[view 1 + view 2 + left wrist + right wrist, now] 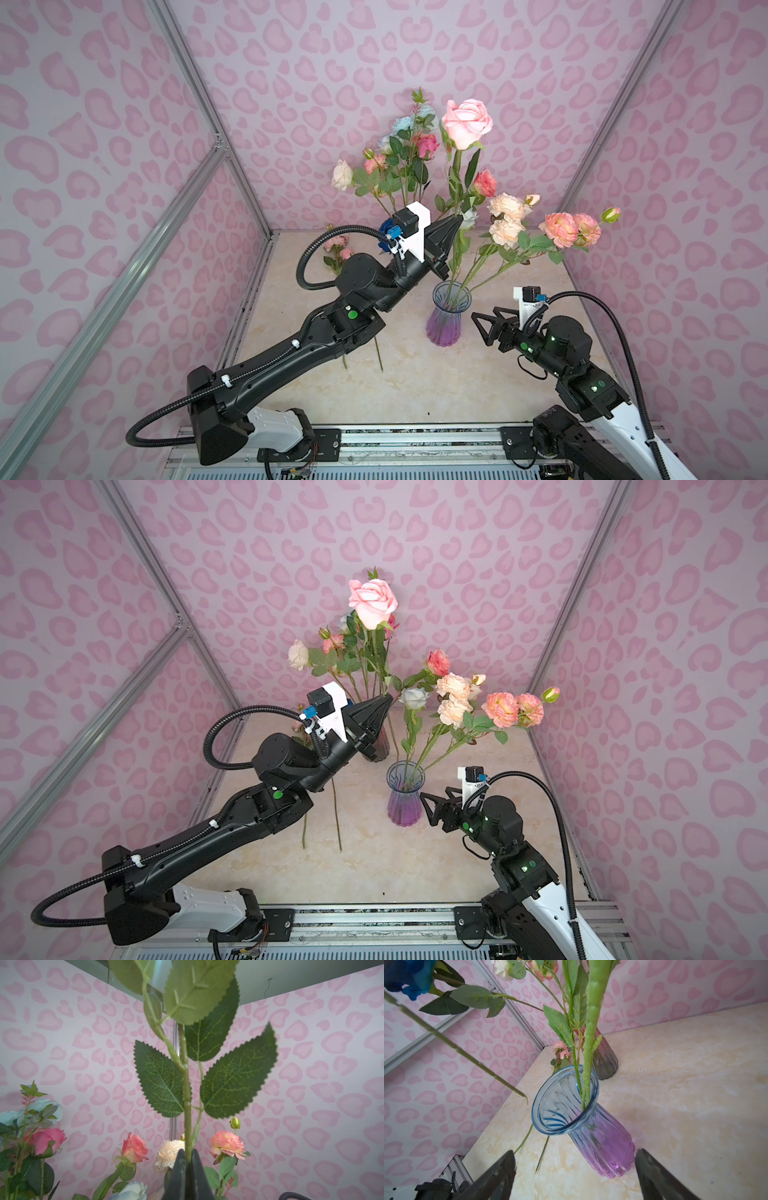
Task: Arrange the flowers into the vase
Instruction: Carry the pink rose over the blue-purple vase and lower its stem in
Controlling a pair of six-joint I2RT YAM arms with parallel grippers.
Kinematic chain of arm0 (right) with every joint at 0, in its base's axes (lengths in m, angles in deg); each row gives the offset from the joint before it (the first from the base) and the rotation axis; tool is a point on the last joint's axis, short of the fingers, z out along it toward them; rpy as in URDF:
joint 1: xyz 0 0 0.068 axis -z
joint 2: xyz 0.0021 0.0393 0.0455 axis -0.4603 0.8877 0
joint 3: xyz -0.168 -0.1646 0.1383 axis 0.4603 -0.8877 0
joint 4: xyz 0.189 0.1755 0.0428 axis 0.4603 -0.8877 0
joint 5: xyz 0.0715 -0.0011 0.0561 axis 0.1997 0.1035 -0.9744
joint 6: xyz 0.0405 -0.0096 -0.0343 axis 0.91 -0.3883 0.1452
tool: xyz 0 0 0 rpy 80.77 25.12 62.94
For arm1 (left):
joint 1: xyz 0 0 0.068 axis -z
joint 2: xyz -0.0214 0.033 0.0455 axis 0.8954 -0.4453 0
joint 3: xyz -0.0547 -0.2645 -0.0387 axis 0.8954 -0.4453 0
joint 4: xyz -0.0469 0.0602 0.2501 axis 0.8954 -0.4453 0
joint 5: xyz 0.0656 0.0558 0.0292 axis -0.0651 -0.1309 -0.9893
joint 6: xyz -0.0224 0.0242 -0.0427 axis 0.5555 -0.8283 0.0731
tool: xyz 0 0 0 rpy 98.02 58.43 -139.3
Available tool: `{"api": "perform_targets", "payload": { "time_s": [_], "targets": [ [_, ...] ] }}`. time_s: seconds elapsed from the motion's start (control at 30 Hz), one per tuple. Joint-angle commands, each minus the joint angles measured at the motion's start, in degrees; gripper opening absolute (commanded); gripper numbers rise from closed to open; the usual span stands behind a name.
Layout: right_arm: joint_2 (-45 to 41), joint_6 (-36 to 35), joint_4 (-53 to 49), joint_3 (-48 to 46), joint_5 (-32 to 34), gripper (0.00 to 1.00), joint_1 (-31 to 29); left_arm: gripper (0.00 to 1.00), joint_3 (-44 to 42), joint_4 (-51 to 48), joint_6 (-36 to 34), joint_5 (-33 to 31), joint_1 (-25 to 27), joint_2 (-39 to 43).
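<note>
Left wrist view — left gripper (188, 1159) pinches the pink rose (467, 122) by its green stem (187, 1105), serrated leaves (239, 1076) just above its tips; right gripper (575, 1153) gapes empty, vase (604, 1147) just ahead.

- A marbled beige table top (415, 386) is seen.
- Walls (291, 62) papered in pink heart-like blotches are set around it.
- Aluminium frame bars (219, 143) are fixed along the walls.
- A dark ribbed vase (605, 1061) is stood near the back edge.
</note>
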Motion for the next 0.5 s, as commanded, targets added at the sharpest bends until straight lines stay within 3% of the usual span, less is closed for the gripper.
{"api": "perform_targets", "payload": {
  "time_s": [0.0,0.17,0.47],
  "targets": [
    [-0.7,-0.4,-0.3,-0.5,0.6,0.91,0.1,0.03,0.8,6.6,0.0,-0.8,0.0,-2.6],
    [-1.6,0.0,-0.6,-1.5,0.3,0.91,0.3,0.03,0.1,6.7,-0.4,-3.9,-0.1,-5.3],
    [-2.6,0.1,-1.5,-2.6,0.5,0.91,0.5,0.03,-8.5,4.3,3.4,-4.9,0.0,-5.5]
  ]
}}
